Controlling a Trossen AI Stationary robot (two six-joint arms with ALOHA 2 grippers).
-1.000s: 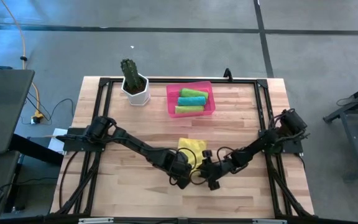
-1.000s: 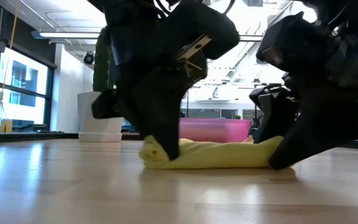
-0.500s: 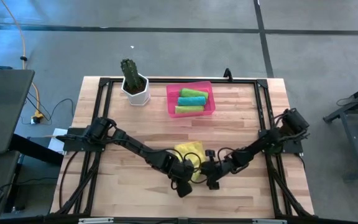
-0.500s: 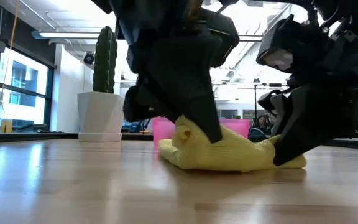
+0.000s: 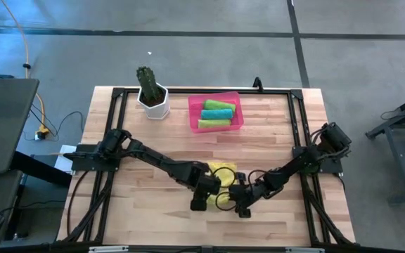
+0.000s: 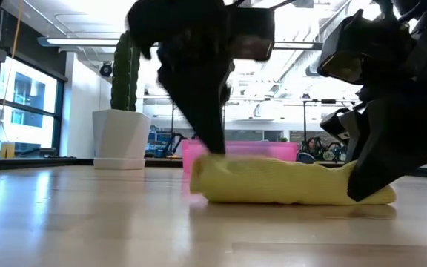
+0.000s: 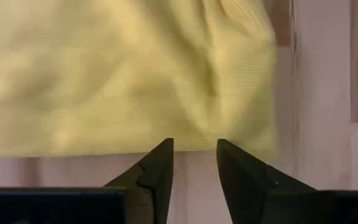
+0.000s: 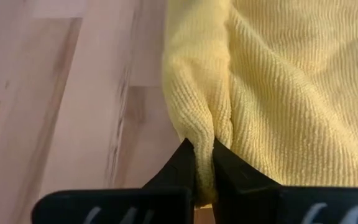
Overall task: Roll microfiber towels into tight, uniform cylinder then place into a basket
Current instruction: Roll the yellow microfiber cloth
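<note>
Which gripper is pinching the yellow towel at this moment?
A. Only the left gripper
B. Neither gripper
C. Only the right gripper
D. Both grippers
C: the right gripper is shut on a fold at the edge of the yellow towel, while the left gripper stands open with nothing between its fingers, just short of the towel's edge.
</note>
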